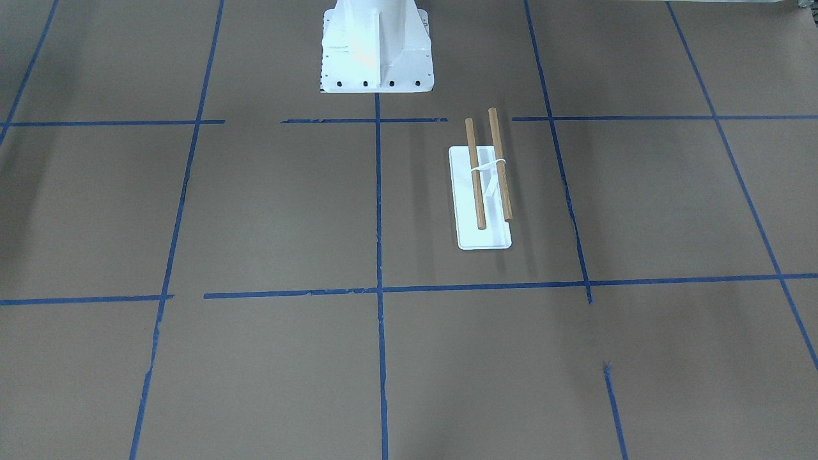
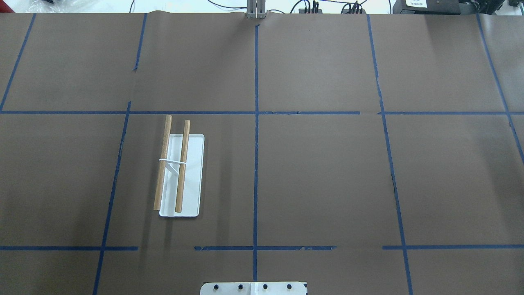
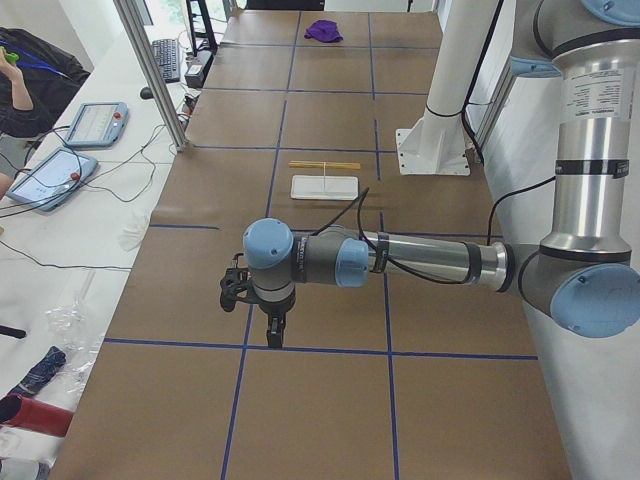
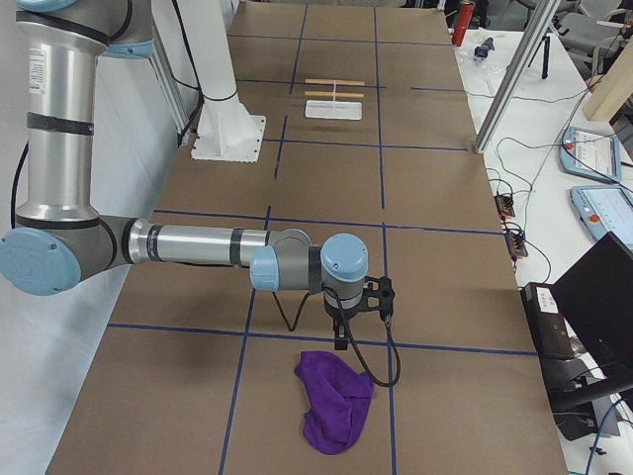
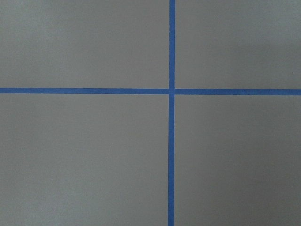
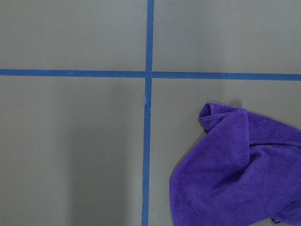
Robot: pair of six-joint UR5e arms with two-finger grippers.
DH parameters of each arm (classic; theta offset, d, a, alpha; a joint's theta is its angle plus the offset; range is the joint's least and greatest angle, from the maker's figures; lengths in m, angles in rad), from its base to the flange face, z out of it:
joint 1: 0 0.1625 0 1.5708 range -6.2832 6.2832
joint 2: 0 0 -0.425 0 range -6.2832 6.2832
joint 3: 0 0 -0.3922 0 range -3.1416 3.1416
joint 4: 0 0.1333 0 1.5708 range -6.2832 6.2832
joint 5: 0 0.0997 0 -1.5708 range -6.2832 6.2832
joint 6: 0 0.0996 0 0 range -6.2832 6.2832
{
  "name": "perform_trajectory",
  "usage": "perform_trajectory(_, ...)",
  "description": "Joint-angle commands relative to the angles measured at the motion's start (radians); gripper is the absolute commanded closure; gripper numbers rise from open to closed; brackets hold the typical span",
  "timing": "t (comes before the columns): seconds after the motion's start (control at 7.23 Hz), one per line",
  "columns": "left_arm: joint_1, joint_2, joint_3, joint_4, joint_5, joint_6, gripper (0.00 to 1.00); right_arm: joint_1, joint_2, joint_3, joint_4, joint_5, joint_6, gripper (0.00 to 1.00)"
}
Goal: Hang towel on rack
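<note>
Solid purple on the towel, deep violet, no print. The rack shows a plain white base, and there are its two dowels, tan with a wood grain. The table is flat brown, gridded with blue tape. The pedestal is white, dotted with dark bolts. Left arm and right arm both show silver tubes and pale-blue caps.

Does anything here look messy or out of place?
The purple towel lies crumpled in a heap on the table, at the far end from the rack, whose two wooden bars are bare. The blue tape lines have a few gaps too.
</note>
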Motion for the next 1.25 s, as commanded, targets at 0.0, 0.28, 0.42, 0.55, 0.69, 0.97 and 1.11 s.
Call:
perform_trajectory(0.0, 0.0, 0.0, 0.0, 0.0, 0.0, 0.0, 0.0, 0.0, 0.003, -0.001, 0.0, 0.0, 0.004, 0.0)
perform_trajectory(0.28, 0.0, 0.0, -0.005, 0.0, 0.0, 0.0, 0.0, -0.005, 0.026, -0.014, 0.004, -0.007, 0.005, 0.0)
perform_trajectory(0.42, 0.0, 0.0, -0.011, 0.0, 0.0, -0.002, 0.0, -0.018, 0.031, -0.027, 0.012, -0.045, 0.015, 0.0)
perform_trajectory(0.55, 0.0, 0.0, -0.023, 0.0, 0.0, -0.002, 0.0, -0.018, 0.041, -0.089, 0.019, -0.043, 0.03, 0.0)
perform_trajectory(0.69, 0.0, 0.0, -0.038, 0.003, 0.001, -0.003, 0.0, -0.018, 0.031, -0.181, 0.149, -0.041, 0.031, 0.0)
perform_trajectory(0.97, 0.0, 0.0, -0.066, 0.005, 0.003, -0.003, 0.0, -0.018, 0.067, -0.446, 0.422, -0.038, 0.036, 0.0)
perform_trajectory(1.11, 0.0, 0.0, -0.08, 0.008, 0.003, -0.006, 0.0, -0.018, 0.087, -0.485, 0.423, -0.038, 0.035, 0.0)
